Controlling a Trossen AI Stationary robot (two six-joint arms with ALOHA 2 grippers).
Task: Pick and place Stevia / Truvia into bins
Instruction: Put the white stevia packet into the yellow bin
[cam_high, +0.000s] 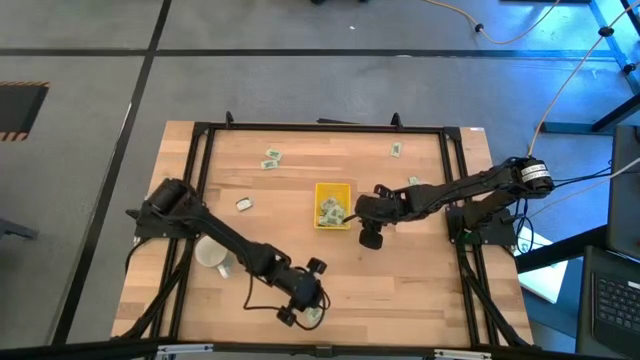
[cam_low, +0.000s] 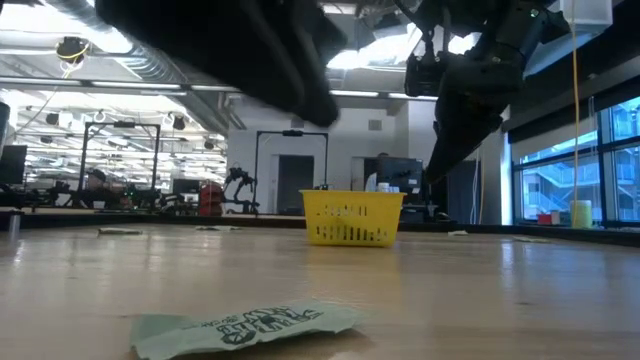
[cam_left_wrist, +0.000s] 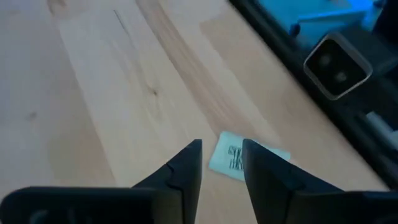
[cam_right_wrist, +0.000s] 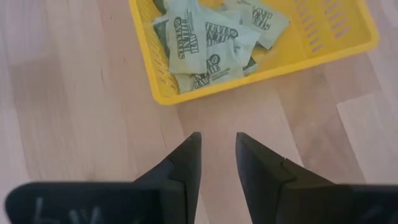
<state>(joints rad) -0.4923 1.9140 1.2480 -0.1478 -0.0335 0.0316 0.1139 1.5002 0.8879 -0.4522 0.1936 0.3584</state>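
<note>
The yellow tray (cam_high: 321, 191) stands mid-table and holds several green-and-white packets (cam_right_wrist: 208, 37). My right gripper (cam_right_wrist: 217, 140) hovers open and empty just off the tray's right near corner (cam_right_wrist: 163, 94). My left gripper (cam_left_wrist: 222, 149) is open near the table's near edge, above a single packet (cam_left_wrist: 247, 157) that lies flat on the wood beyond its fingertips; the low view shows this packet (cam_low: 245, 322) in the foreground. Loose packets lie flat at the far left (cam_high: 271, 158), left of the tray (cam_high: 243, 204), far right (cam_high: 396, 149) and behind the right arm (cam_high: 413, 182).
A white mug (cam_high: 212, 255) stands beside the left arm near the table's left side. A black frame rail (cam_high: 320, 126) runs around the table. A camera block (cam_left_wrist: 339, 65) sits at the near edge, close to the left gripper. Bare wood lies between the tray and the near edge.
</note>
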